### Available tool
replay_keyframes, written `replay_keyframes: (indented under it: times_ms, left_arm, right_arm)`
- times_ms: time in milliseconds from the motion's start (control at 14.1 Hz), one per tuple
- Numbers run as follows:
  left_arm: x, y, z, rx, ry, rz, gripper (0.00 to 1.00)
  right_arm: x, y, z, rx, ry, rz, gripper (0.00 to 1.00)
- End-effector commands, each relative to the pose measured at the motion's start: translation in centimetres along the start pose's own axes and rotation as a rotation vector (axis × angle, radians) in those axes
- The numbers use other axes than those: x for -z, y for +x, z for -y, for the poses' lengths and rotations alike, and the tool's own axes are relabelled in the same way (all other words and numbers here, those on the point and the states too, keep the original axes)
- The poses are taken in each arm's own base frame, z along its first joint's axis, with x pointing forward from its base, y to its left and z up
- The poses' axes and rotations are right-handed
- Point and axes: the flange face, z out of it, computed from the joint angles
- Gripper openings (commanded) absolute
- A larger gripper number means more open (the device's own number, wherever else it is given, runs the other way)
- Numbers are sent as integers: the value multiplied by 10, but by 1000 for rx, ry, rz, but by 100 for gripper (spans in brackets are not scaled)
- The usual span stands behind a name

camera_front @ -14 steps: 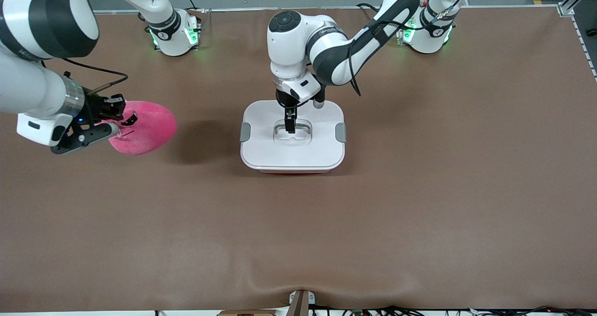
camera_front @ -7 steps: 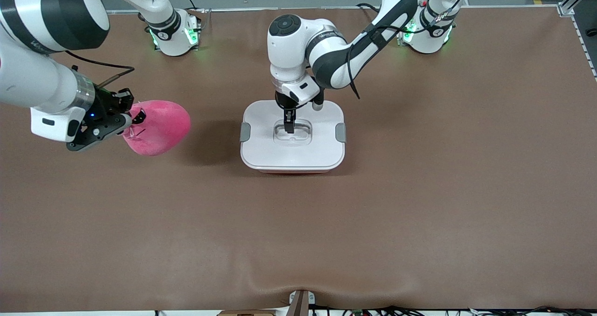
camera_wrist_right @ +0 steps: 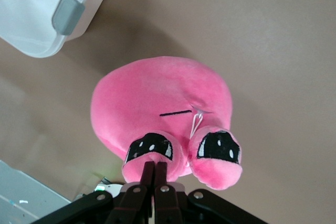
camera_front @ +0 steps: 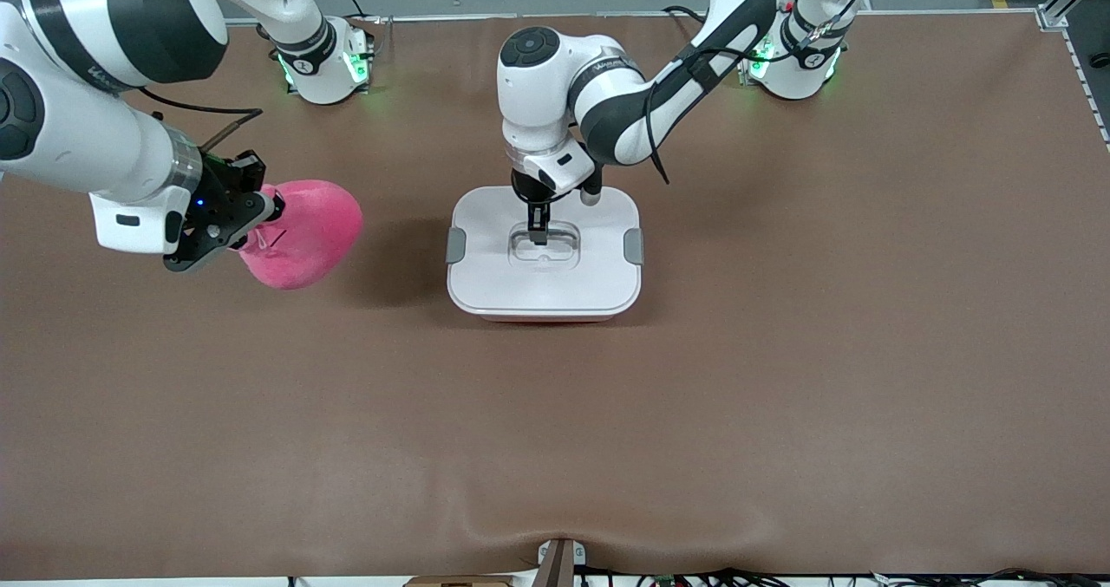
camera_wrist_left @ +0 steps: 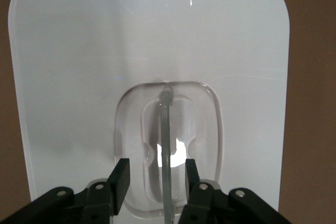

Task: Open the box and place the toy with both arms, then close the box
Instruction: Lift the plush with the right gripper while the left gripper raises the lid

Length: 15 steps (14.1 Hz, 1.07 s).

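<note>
Since a second ago, right gripper (camera_front: 260,214) has carried the toy (camera_front: 303,231) closer to the box (camera_front: 544,262), over the surface (camera_front: 780,396) toward the right arm's end; left gripper (camera_front: 538,233) has barely shifted. Right jaws are pressed together, pinching the toy's plush near an eye patch, so the body hangs clear for dropping in. Left jaws stand spread, straddling the clear handle (camera_wrist_left: 167,150) in the lid (camera_wrist_left: 79,77) recess, likely ready to clamp and lift. Lid is on, so the box is not yet open.
</note>
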Motion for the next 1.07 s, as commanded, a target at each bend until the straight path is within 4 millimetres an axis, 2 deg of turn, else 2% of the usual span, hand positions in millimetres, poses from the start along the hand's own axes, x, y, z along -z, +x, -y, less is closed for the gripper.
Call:
replay_keyframes:
  times_ms: [0,71,426,639,995]
  left_arm:
    - [0,-8,4,145,-36,7,35]
    - [1,-8,4,146,-36,8,25]
    - [2,-7,3,147,-33,6,1]
    - [4,-8,3,138,-37,5,0]
    - [25,-3,-4,120,-67,2,0]
  right_arm:
    - [8,1,16,44,-12,1,0]
    - [9,1,16,46,-14,-5,0]
    - [16,9,18,158,-47,-54,0]
    - [15,11,19,164,-48,-54,0]
    - [16,15,22,249,-61,-63,0]
